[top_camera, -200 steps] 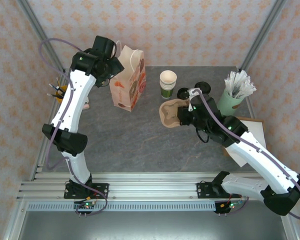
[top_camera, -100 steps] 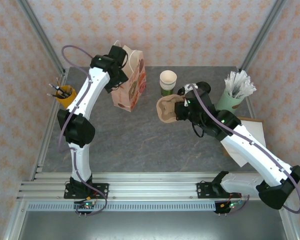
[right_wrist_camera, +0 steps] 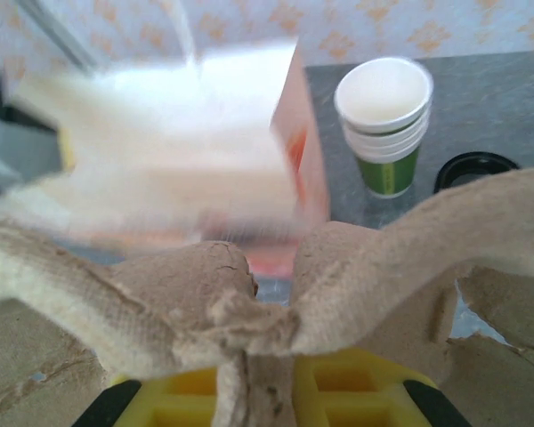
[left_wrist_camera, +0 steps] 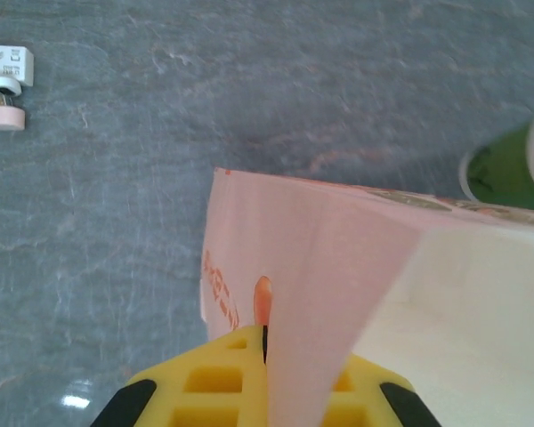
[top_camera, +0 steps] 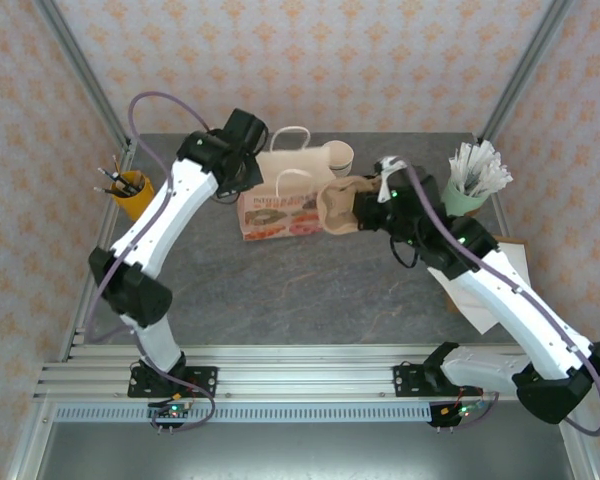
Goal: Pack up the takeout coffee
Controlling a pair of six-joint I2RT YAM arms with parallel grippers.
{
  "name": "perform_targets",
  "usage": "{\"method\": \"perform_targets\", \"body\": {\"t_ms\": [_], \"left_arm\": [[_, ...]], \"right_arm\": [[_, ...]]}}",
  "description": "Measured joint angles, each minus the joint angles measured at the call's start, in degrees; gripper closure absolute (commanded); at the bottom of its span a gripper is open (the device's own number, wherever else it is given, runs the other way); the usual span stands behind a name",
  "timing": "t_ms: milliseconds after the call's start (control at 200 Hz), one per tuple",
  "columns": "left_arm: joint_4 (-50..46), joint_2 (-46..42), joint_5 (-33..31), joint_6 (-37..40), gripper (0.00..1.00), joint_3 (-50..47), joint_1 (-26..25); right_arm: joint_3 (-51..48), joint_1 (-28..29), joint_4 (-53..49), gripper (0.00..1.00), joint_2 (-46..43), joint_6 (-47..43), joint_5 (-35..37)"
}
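One grey stone-patterned table carries everything. A pink-and-cream printed paper bag stands toward its far side, broad printed face turned toward the arm bases, and its two looped handles are seen apart at the top. The bag's left upper edge is pinched by the left hand, whose yellow pads are pressed together on the paper wall.

A brown moulded-pulp cup carrier is held tilted just beside the bag's right end. One of its ridges is gripped by the right hand, with the pads closed tight on the pulp.

A stack of lidless green paper cups is seen behind the bag and carrier. A pale mint cup of white wrapped sticks stands at the far right, and a yellow cup of pens at the far left.

A round black plastic lid lies flat on the table just right of the stack. Which cup is the takeout coffee's own cannot be told.
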Motion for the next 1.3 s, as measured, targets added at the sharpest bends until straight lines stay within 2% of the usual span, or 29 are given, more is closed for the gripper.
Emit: {"method": "perform_targets", "body": {"t_ms": [175, 255, 385, 460, 535, 570, 696, 806, 866, 1001, 1156, 1251, 1301], "left_arm": [[0.22, -8.85, -0.15, -3.78, 0.80, -9.42, -8.68], [0.83, -9.64, 0.63, -6.38, 0.65, -11.98, -10.54], [2.12, -9.81, 2.97, -7.58, 0.43, -14.32, -11.43], [2.97, -11.30, 3.48, -4.39, 0.25, -14.53, -11.47], [4.52, -15.45, 3.89, 3.56, 0.07, -14.53, -11.41], [5.92, -18.32, 4.52, 8.22, 0.03, -14.62, -11.10], [11.67, -27.85, 11.67, 25.92, 0.04, -15.08, -6.27], [16.85, -29.18, 17.81, 40.44, 0.10, -15.32, -3.17], [17.25, -25.07, 22.34, 47.47, 0.15, -13.03, -2.64], [17.33, -8.50, 32.35, 60.28, 0.23, -3.65, -2.49], [15.54, 4.20, 42.18, 67.95, 0.33, 1.79, -2.49], [12.37, 8.33, 47.56, 71.54, 0.33, 7.21, -2.51], [10.32, 9.64, 50.36, 73.22, 0.27, 10.27, -2.51]], "right_arm": [[6.23, -9.33, -5.40, 0.92, -0.74, 2.73, -3.76], [8.87, -11.65, -7.10, 0.92, -0.44, 3.34, -6.93], [9.55, -11.89, -7.50, 0.92, -0.37, 4.92, -12.04], [9.25, -11.91, -7.61, 0.92, -0.42, 5.99, -13.81], [7.67, -11.89, -7.52, 0.92, -1.11, 6.58, -14.78], [6.62, -11.89, -7.50, 0.92, -1.68, 6.80, -15.04], [2.84, -11.93, -7.48, 0.92, -4.04, 6.95, -15.32], [1.95, -11.93, -7.39, 0.92, -5.22, 6.95, -15.65], [1.81, -11.96, -6.99, 0.92, -5.64, 6.99, -15.67], [1.79, -11.96, -6.08, 0.92, -5.86, 7.65, -15.82], [1.79, -11.96, -5.92, 0.92, -6.10, 9.25, -15.69], [1.79, -11.96, -5.97, 0.91, -6.71, 10.05, -15.76], [1.79, -11.96, -6.01, 0.92, -7.17, 10.43, -15.76]]}}
